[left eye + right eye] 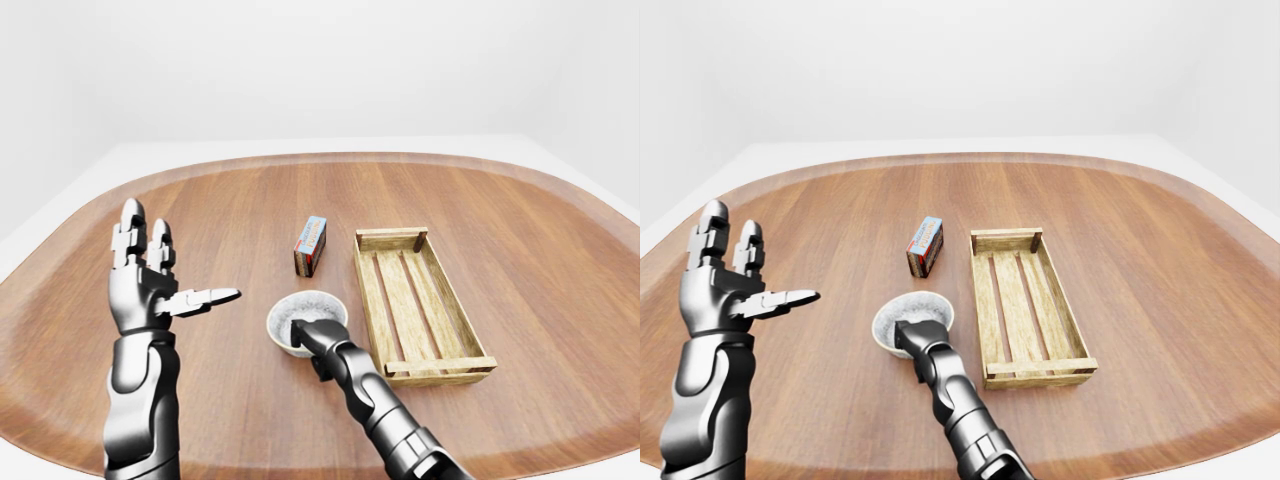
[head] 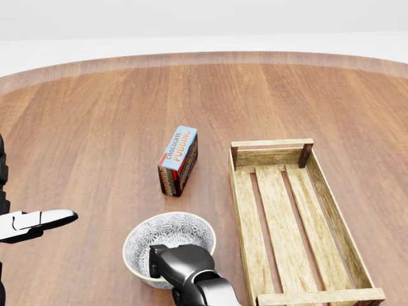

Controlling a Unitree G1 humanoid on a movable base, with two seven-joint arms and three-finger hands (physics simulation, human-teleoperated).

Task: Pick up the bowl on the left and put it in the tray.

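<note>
Round brown wooden counter (image 2: pixel 95 127): carries all the items.
Slatted light-wood tray (image 2: pixel 243 210): at the head view's right, holding nothing.
Grey patterned bowl (image 2: pixel 172 231): outside the tray, just left of its near left corner; whether it is lifted off the counter cannot be told.
Blue chocolate pudding box (image 2: pixel 178 159): above the bowl in the view, apart from it.
Right hand (image 2: pixel 182 264): clenched over the bowl's lower rim, grasping it.
Left hand (image 1: pixel 145 290): raised at the left, fingers spread, holding nothing.
</note>
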